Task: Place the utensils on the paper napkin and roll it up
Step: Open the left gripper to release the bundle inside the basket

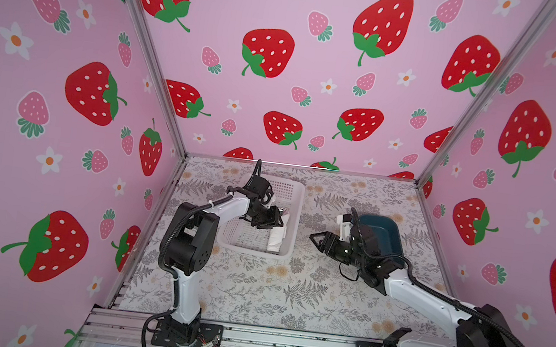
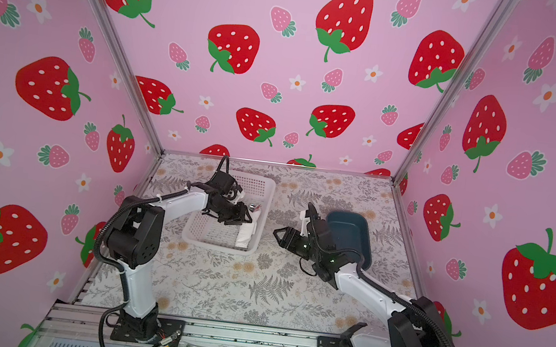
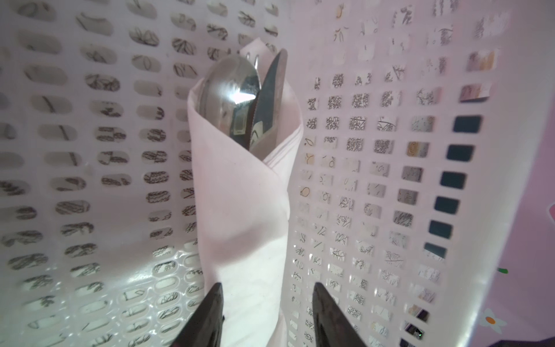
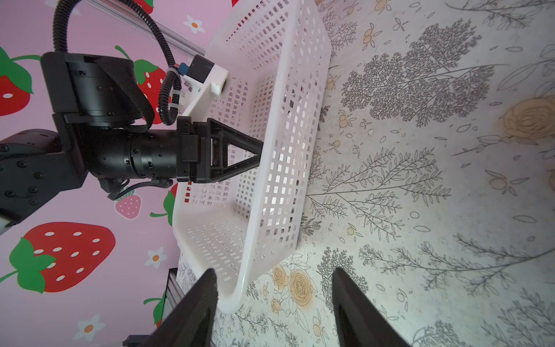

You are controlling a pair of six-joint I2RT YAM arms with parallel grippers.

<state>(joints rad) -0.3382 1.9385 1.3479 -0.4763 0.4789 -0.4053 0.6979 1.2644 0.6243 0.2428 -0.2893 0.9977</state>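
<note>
The paper napkin (image 3: 243, 204) is rolled into a white bundle lying inside the white perforated basket (image 3: 375, 60), against its side wall. The utensils stick out of its far end: a shiny spoon bowl (image 3: 231, 96) and a knife blade (image 3: 270, 102). My left gripper (image 3: 267, 288) reaches into the basket, its jaws standing either side of the roll's near end; one finger (image 3: 214, 306) meets the napkin's edge, the other has a gap. Both top views show the roll (image 1: 277, 237) (image 2: 247, 233) under that gripper (image 1: 272, 222) (image 2: 240, 218). My right gripper (image 1: 312, 238) (image 4: 274, 272) hovers open and empty beside the basket.
A dark teal tub (image 1: 382, 234) (image 2: 352, 230) stands behind my right wrist. The basket (image 1: 297, 198) (image 2: 268, 195) sits at the back left of the floral tablecloth (image 1: 291, 291). Its corner (image 4: 237, 297) lies close in front of my right fingers. Pink strawberry walls enclose three sides.
</note>
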